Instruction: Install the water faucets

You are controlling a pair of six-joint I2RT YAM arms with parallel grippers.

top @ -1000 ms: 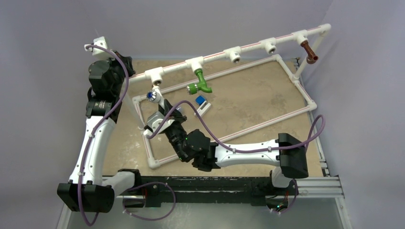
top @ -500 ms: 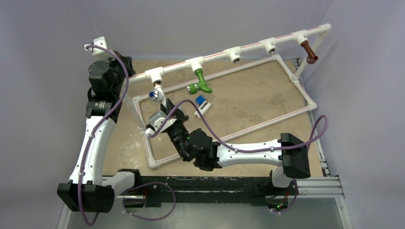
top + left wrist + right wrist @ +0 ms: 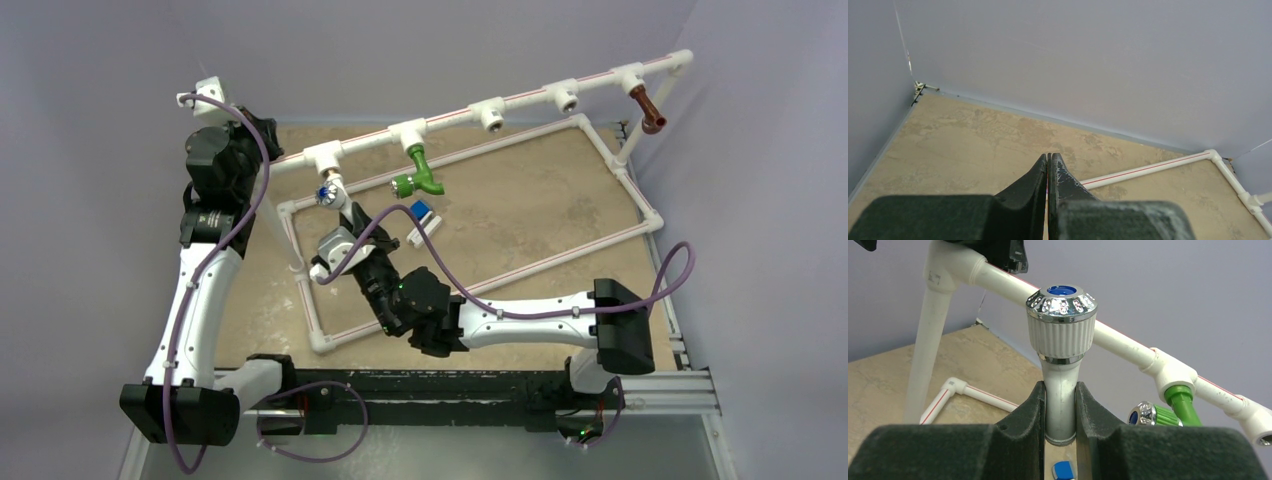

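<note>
My right gripper (image 3: 1060,390) is shut on the stem of the white faucet (image 3: 1062,340), whose silvery knob with a blue cap points upward. From above, that white faucet (image 3: 329,193) sits just below the leftmost tee (image 3: 328,158) of the raised pipe, apart from it. The green faucet (image 3: 420,175) hangs from the neighbouring tee, and the brown faucet (image 3: 650,110) hangs from the far right tee. My left gripper (image 3: 1048,157) is shut on nothing, held high over the table's back left corner.
The white pipe frame has a raised rail (image 3: 530,95) with three open tees and a floor rectangle (image 3: 560,260). A small blue-and-white block (image 3: 422,215) lies on the tan tabletop inside the rectangle. Purple walls stand close behind and to the right.
My right gripper has carried the white faucet a little up and back, closer to the leftmost tee. The left arm has stayed still.
</note>
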